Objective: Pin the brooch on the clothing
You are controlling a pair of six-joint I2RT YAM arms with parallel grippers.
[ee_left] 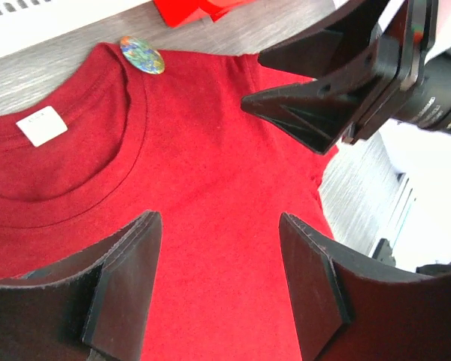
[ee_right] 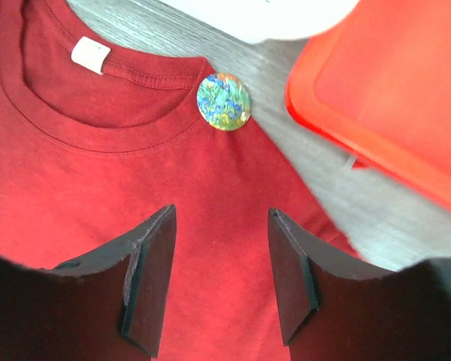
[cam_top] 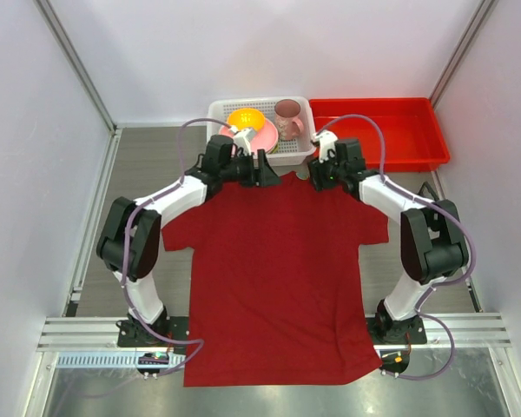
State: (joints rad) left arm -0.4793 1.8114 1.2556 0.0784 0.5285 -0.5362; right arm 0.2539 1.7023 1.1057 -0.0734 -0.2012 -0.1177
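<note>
Brooch [ee_right: 224, 101]: small round disc with a blue-green-orange print, lying face up on the outer edge of the T-shirt's [cam_top: 278, 278] collar rib, on the right arm's side of the neck. Part of it hangs over onto the grey table [cam_top: 148, 165]. The pin back is hidden, so I can't tell whether it's fastened; the edge position suggests not yet. The shirt is spread flat with the front up and the neck toward the far side, which puts the collar and the white neck label [ee_right: 90, 54] within reach of both arms. The right pincer [ee_right: 222, 226] hovers over the fabric just short of the disc, jaws apart with nothing between them. The gap lines up with the brooch, which reads as an approach to pick it up or seat it. The left pincer [ee_left: 219, 226] is over the chest below the collar, also spread and empty, probably placed to hold the cloth flat. The red tray [ee_right: 391, 90] and the white basket [cam_top: 260, 130] of dishes sit just behind the collar, so there's little room there. Risk: a nudge could slide the disc off the rib onto the table.
</note>
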